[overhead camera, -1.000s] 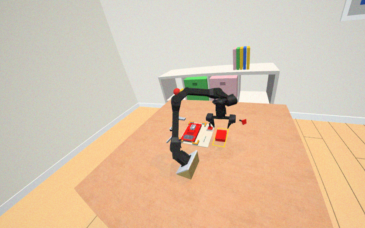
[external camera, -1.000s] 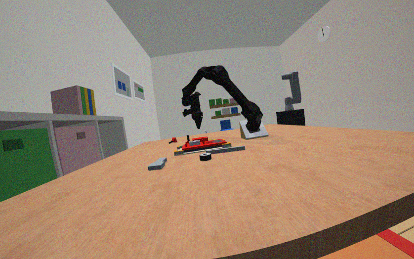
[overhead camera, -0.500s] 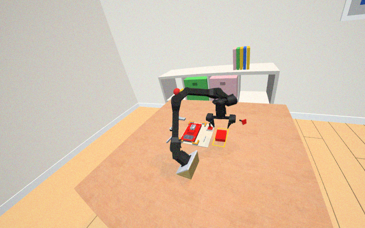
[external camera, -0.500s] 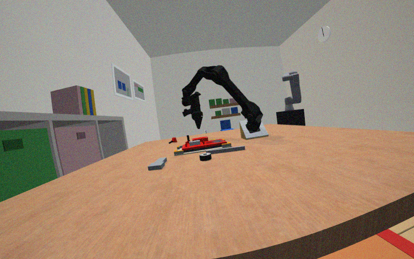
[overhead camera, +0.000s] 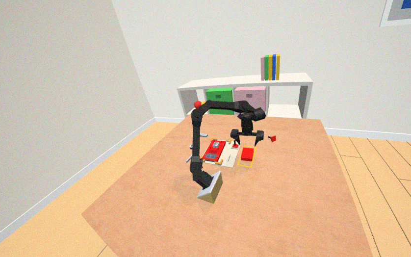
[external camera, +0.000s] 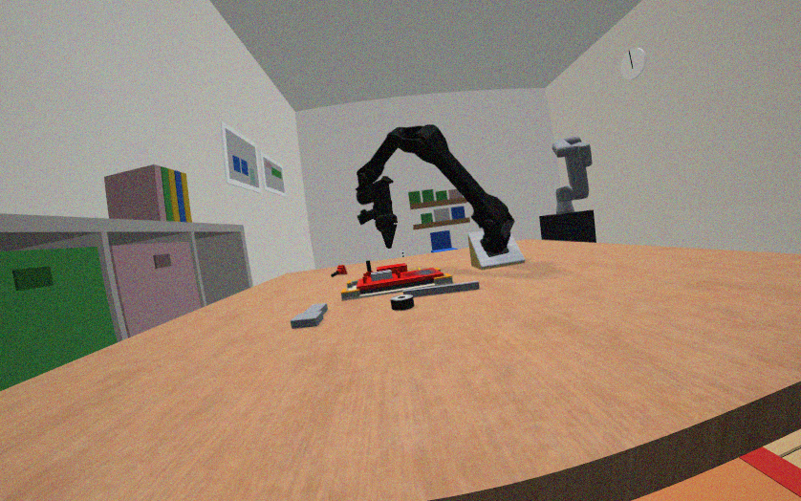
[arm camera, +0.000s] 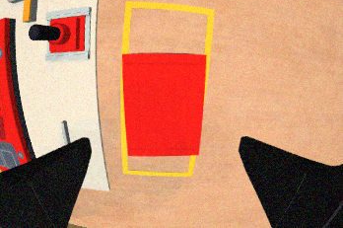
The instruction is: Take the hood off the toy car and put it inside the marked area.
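One red hood (overhead camera: 247, 154) (external camera: 392, 268) (arm camera: 164, 105) lies within one yellow outline (overhead camera: 244, 165) (arm camera: 126, 31) on the desk (overhead camera: 280, 197) (external camera: 453, 385) (arm camera: 276, 78). One gripper (overhead camera: 247, 143) (external camera: 388, 246) (arm camera: 167, 146), two fingers spread, hovers above, empty.

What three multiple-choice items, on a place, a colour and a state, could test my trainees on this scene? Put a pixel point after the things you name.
1. Where is the red plastic-looking car hood?
A) on the white shelf
B) within the yellow outline
C) on the cream board

2. What colour are the board's corner brackets?
A) orange
B) green
C) blue

3. How is the black gripper?
A) shut on the hood
B) shut, empty
C) open, empty

B: the hood (overhead camera: 247, 153) (arm camera: 164, 105) lies inside the yellow outline (overhead camera: 244, 165) (arm camera: 126, 31).
A: the corner brackets (arm camera: 31, 3) look orange.
C: the gripper's (overhead camera: 247, 144) (arm camera: 165, 142) fingers stand apart above the hood.
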`<state>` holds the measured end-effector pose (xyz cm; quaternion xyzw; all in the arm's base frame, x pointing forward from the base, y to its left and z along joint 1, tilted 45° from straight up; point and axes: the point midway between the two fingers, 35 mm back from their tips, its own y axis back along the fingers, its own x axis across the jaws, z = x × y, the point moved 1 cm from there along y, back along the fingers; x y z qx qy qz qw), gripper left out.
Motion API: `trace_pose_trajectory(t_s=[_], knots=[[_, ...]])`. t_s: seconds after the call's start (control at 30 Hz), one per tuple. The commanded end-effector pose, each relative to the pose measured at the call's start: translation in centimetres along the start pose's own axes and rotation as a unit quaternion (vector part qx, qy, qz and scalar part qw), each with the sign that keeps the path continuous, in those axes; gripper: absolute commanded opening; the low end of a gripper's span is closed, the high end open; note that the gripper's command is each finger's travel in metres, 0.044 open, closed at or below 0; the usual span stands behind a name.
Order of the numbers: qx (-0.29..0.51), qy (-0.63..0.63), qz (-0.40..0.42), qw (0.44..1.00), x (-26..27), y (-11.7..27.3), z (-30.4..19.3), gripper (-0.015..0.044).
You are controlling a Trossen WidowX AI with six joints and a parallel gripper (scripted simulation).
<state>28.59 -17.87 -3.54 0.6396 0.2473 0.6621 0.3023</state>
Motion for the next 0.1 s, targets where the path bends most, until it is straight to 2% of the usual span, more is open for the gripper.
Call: trace_pose_trajectory(t_s=[0.0,0.07], knots=[[0.002,0.003,-0.002,1.0,-0.01,0.08,-0.06,0.044],[0.002,0.003,-0.002,1.0,-0.01,0.08,-0.06,0.044]])
